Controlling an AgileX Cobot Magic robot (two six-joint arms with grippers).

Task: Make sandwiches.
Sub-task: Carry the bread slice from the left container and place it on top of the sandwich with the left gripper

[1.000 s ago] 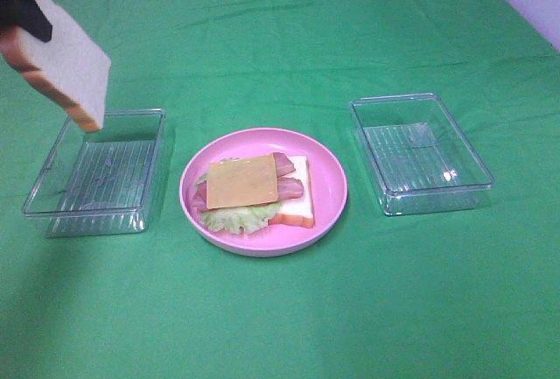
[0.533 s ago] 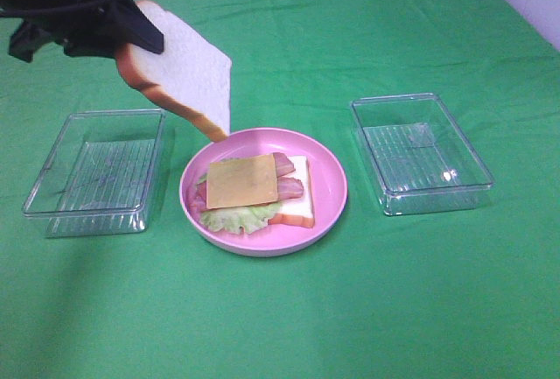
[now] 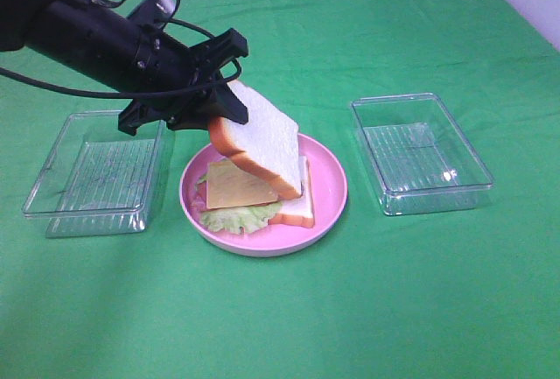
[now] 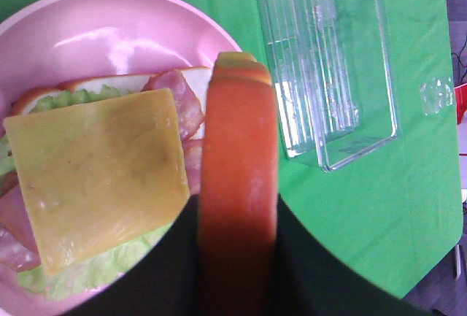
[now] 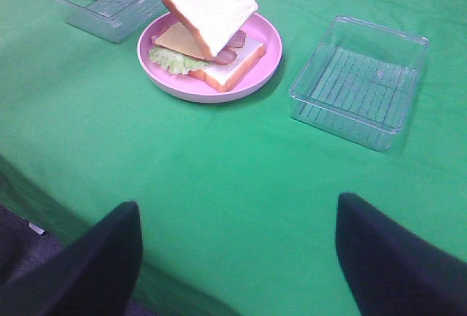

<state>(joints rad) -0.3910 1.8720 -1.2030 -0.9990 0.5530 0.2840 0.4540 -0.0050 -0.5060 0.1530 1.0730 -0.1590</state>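
My left gripper [image 3: 215, 122] is shut on a white bread slice with orange-brown crust [image 3: 262, 141] and holds it tilted just above the open stack on the pink plate [image 3: 331, 195]. The stack is a bottom bread slice [image 3: 297, 209], lettuce [image 3: 229, 219], bacon and a yellow cheese square [image 3: 238, 188]. In the left wrist view the held slice's crust [image 4: 239, 170] stands edge-on beside the cheese [image 4: 95, 177], bacon [image 4: 179, 98] and lettuce [image 4: 80, 272]. My right gripper [image 5: 237, 257] is open and empty, far from the plate [image 5: 219, 94], and is out of the high view.
A clear plastic container [image 3: 92, 173] stands left of the plate and another [image 3: 420, 153] right of it; both look empty. Green cloth covers the table. The right wrist view shows the table's near edge [image 5: 44, 206].
My left arm has carried the bread slice from above the left container rightward and down, so it now hangs over the cheese on the plate.
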